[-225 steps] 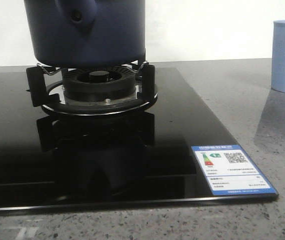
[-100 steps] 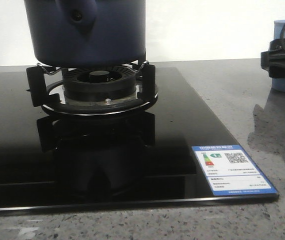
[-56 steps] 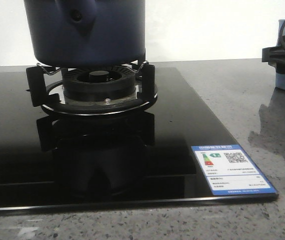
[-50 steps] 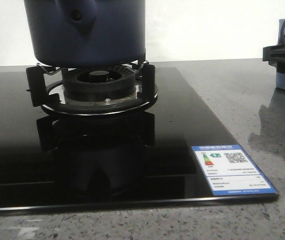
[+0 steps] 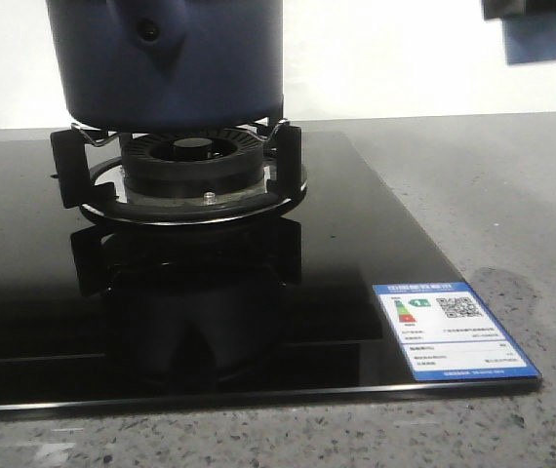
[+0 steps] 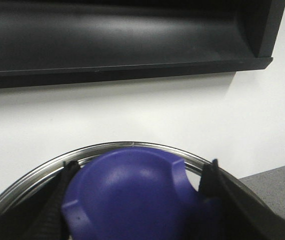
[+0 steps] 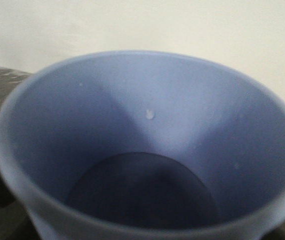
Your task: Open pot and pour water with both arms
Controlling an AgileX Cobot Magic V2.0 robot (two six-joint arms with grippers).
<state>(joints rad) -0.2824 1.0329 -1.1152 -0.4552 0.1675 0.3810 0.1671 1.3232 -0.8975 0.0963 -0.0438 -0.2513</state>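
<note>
Left wrist view shows my left jaws flanking the dark blue knob (image 6: pixel 132 192) of the lid. Front view: my right gripper (image 5: pixel 517 8) has just lifted the pale cup (image 5: pixel 549 39) off the tabletop (image 5: pixel 493 195), right of the pot (image 5: pixel 166 58), which sits on its burner (image 5: pixel 195 166); pouring comes next, I judge.

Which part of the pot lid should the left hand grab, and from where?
The rounded blue knob at the lid's centre, from the side. It stands proud of the metal rim, and the left hand's fingers flank its two sides, so squeezing there should hold.
</note>
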